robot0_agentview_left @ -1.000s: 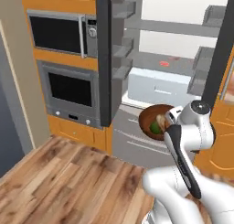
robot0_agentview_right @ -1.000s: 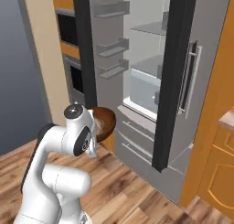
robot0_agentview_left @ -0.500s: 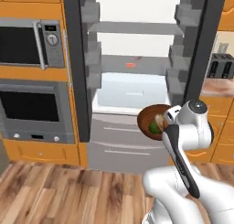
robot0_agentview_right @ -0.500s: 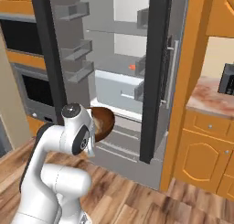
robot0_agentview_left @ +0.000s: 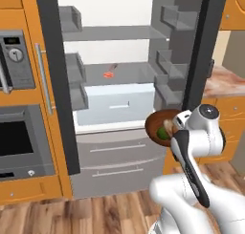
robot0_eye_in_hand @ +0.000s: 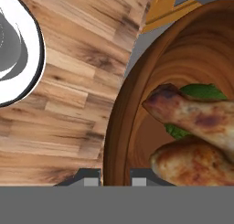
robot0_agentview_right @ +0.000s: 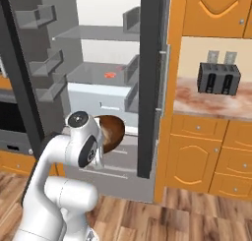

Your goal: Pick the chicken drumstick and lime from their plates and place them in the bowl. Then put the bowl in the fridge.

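Hand (robot0_eye_in_hand: 115, 175): pinched on the bowl (robot0_eye_in_hand: 137, 99) rim (fingers (robot0_eye_in_hand: 91, 176) either side).
Bowl: held up before the open fridge (robot0_agentview_left: 115, 109), over the wood floor (robot0_eye_in_hand: 68, 81).
Contents: drumstick (robot0_eye_in_hand: 192, 115) and lime (robot0_agentview_left: 163, 132) are seen inside.

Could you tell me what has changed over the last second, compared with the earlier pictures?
The base has swung round to face the open fridge: the wall oven has slid to the left edge of the left base view, and a counter with a toaster has come into the right base view. Nothing was let go: the gripper stays shut on the rim of the bowl, with the chicken drumstick and lime inside.
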Robot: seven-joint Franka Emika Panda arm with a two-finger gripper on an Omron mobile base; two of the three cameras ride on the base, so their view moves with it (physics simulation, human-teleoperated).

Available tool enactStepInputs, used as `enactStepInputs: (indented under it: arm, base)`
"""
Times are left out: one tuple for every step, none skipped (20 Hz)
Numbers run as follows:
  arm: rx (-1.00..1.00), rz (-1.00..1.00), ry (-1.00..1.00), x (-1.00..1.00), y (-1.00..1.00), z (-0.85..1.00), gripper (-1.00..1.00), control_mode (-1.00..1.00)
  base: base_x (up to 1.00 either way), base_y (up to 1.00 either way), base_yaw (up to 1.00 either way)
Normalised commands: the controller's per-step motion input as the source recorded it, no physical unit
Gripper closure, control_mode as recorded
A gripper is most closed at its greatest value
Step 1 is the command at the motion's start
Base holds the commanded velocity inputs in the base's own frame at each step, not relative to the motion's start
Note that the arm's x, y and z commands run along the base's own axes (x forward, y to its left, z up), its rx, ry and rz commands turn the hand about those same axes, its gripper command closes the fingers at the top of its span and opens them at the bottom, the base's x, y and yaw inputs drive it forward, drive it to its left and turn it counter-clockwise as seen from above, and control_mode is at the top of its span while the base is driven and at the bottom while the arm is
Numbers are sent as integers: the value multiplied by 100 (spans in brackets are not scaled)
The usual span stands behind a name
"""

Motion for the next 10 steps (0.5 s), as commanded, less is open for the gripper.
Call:
enactStepInputs:
  arm:
    - [0,0,0,0,0,0,100,100]
    - [0,0,0,0,0,0,100,100]
    - [0,0,0,0,0,0,100,100]
    - [0,0,0,0,0,0,100,100]
    - [0,0,0,0,0,0,100,100]
    - [0,0,0,0,0,0,100,100]
    - [0,0,0,0,0,0,100,100]
    - [0,0,0,0,0,0,100,100]
    - [0,0,0,0,0,0,100,100]
    - [0,0,0,0,0,0,100,100]
  base:
    - [62,46,-30]
    - [61,50,-26]
    - [59,52,-19]
    - [57,52,-17]
    - [52,49,-14]
    - [48,49,-10]
    - [41,53,-6]
    - [30,56,-4]
    - [36,52,-6]
    - [34,50,-7]
